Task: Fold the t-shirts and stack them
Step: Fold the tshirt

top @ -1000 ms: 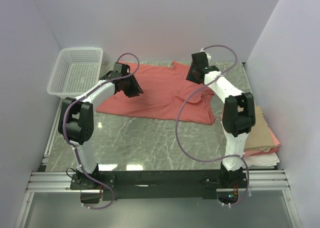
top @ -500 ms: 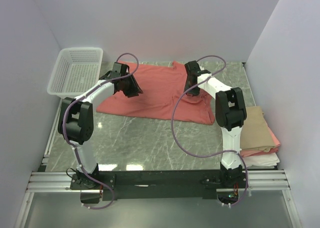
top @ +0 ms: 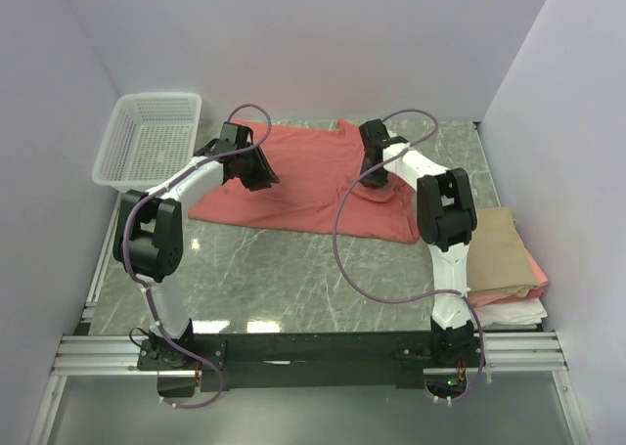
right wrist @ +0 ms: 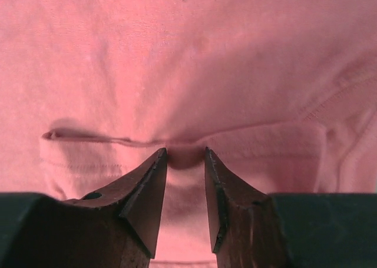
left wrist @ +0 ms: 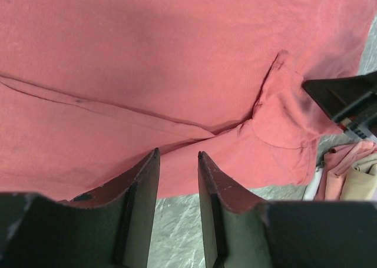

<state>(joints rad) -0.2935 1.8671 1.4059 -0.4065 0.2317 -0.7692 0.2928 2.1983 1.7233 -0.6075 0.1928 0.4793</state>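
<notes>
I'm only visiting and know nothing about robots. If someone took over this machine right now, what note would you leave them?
Left gripper: open, empty, hovering over the left part of the red shirt.
Right gripper: open, tips down on the red shirt, straddling a small ridge of cloth; not clearly pinching it.
Red shirt: spread on the table, far middle, rumpled near its right sleeve, unfolded.
Folded shirts: stacked at the table's right edge, tan on top, pink and white beneath.
Basket: far left corner.
Done: that stack.
Left: fold the red shirt and add it to the stack.
</notes>
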